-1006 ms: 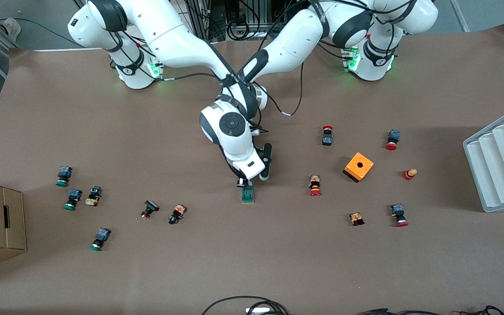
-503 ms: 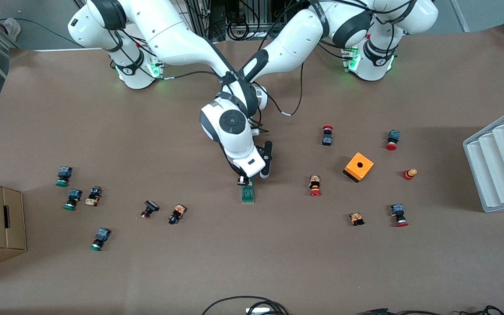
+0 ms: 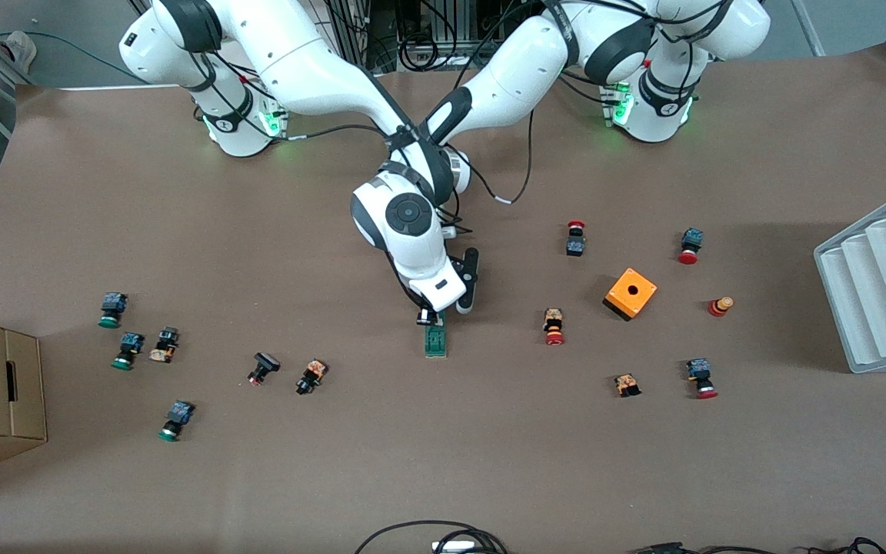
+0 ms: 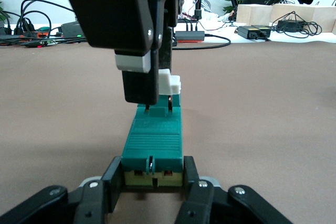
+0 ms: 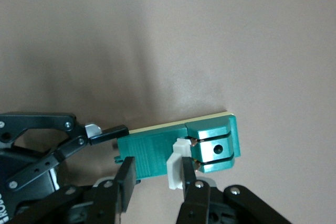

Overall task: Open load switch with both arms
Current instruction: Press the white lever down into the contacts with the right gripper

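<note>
Both grippers clamp the load switch point(image 4: 153, 141) — left gripper point(image 4: 152, 182), right gripper point(image 5: 155, 174).

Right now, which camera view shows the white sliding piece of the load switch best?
The right wrist view: the white sliding piece sits unobstructed between the right gripper fingers. The left wrist view shows it partly hidden by that gripper; in the front view the right arm hides it, and only the load switch body shows.

Load switch: narrow green plastic block point(image 3: 435, 341) with white sliding piece point(image 5: 175, 164), lying flat mid-worktop
Grip: left arm's jaws are clamping one end, right arm's jaws are at the white sliding piece
</note>
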Tool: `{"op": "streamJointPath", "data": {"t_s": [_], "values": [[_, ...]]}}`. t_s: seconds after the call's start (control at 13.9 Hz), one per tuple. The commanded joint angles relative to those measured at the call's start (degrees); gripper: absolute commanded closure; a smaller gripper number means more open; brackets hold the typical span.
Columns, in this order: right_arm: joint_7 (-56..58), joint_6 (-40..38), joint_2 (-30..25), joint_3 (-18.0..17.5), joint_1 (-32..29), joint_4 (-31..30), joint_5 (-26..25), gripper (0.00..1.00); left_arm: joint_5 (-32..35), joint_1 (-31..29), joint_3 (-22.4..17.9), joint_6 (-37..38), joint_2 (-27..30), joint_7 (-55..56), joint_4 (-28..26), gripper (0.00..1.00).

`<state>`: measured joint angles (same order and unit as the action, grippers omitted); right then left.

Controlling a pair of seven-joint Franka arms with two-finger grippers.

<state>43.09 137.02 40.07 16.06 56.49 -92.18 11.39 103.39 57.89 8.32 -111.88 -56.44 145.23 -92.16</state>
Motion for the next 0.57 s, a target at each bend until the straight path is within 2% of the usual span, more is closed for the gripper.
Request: {"op": "streamJointPath", "data": {"t_s": [0.0, 0.5], "values": [[-0.4, 0.0, -1.1, 0.0, 0.5, -2.3, 0.8, 0.57, 0.2, -0.4, -0.6, -1.5, -2.5, 0.8, 1.3, 0.48], [-0.4, 0.3, -0.8, 0.0, 0.5, -2.3, 0.8, 0.57, 0.2, -0.4, -0.6, -1.5, -2.5, 0.8, 1.3, 0.48]]}}
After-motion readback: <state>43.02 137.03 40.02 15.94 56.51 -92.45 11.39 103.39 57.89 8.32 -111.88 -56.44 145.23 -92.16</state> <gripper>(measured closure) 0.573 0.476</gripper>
